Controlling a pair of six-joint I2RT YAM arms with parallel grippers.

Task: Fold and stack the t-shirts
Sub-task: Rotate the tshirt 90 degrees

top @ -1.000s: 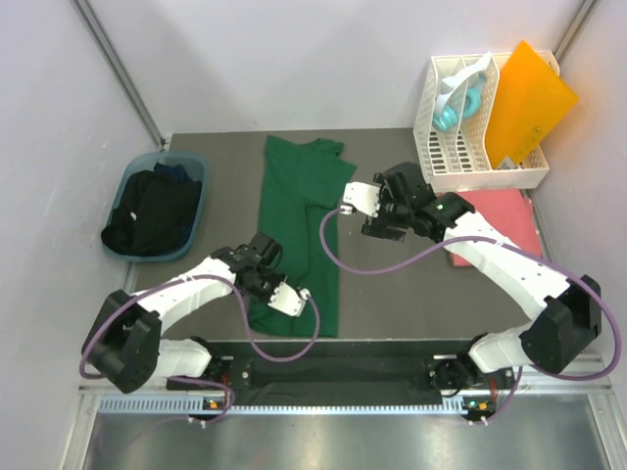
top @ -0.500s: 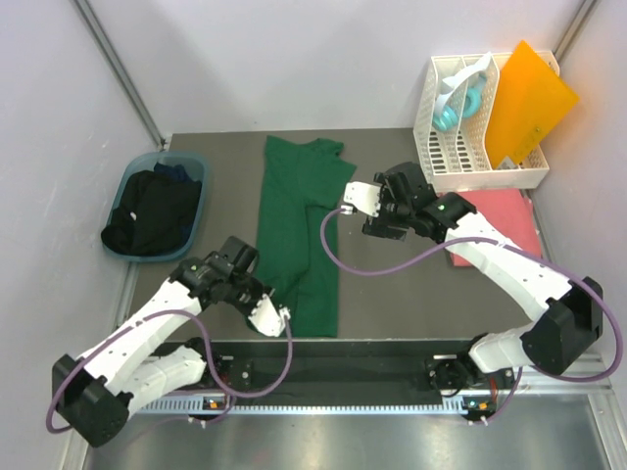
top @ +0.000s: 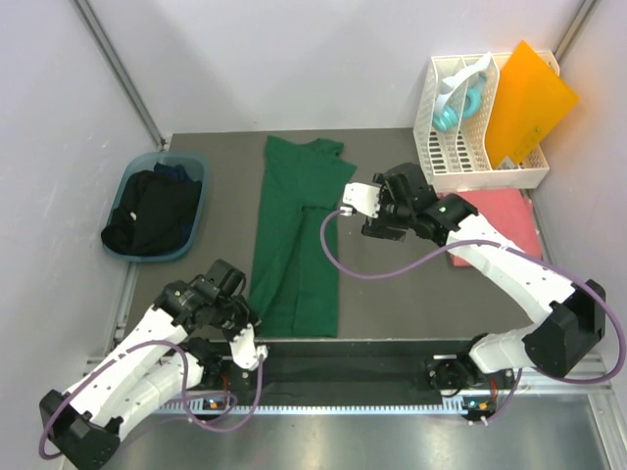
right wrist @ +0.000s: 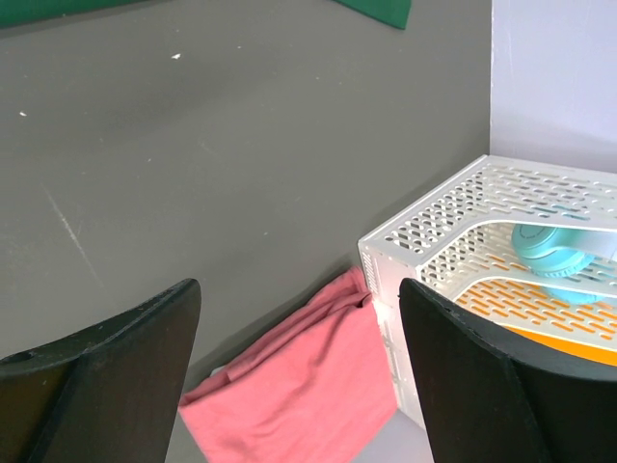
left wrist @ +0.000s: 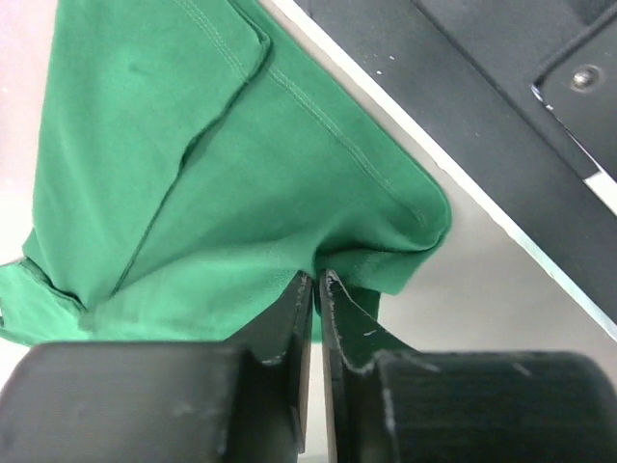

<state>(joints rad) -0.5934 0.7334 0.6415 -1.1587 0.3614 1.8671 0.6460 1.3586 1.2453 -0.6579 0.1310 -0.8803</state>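
– Rack [top: 446,162] as the mark: white, slotted, at the far right corner of the table [top: 392,284]. Whereabouts of the green t-shirt [top: 294,245]?

– Well to the left of the rack, flat on the table in a long narrow strip. Collar end about level with the rack, hem end much nearer the table's near edge. Layers doubled over at the hem.

– And the left gripper [left wrist: 315,277]?

– Far from the rack, at the hem corner of the green t-shirt on the side turned away from the rack. Jaws almost together, only a thin dark slit between. Tips right against a bunched bit of hem. Pinched or merely touching: cannot tell.

– Then the right gripper [right wrist: 299,289]?

– Just left of the rack, between rack and green t-shirt, over bare table. Jaws spread wide, nothing between them.

– Any sign of the pink t-shirt [top: 505,211]?

– Folded, right against the rack's near wall.

– More shirts anywhere?

– Dark shirts [top: 152,211], heaped in a blue basin [top: 196,162], well apart from the rack, across the table beyond the green t-shirt.

– Inside the rack itself?

– Orange sheet [top: 529,93] leaning in the right-hand part, teal thing [top: 456,108] in a left-hand slot.
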